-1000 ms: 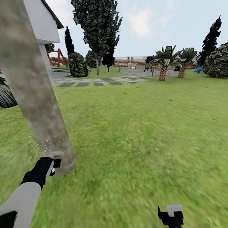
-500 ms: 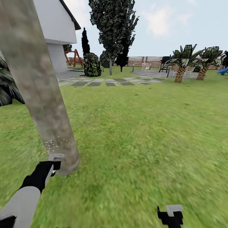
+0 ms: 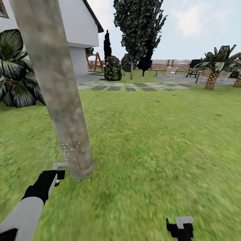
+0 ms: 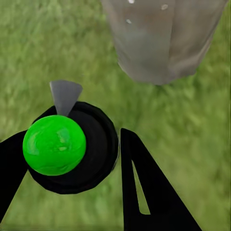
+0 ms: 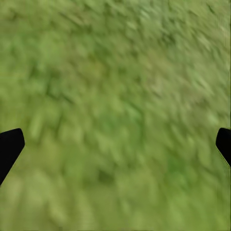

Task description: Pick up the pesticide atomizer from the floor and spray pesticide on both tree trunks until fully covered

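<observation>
Atomizer in left pincer, body mostly hidden.

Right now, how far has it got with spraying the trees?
The atomizer with the green ball top is off the floor, held in the left gripper. A small patch of white specks dots the thick grey-brown trunk near its base; the rest looks bare. The second tree remains.

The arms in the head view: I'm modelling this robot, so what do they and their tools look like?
The left arm has a light grey forearm and black wrist. Each tool, left tool and right tool, is black with a pale grey block on top; fingers are flat, black and tapered.
</observation>
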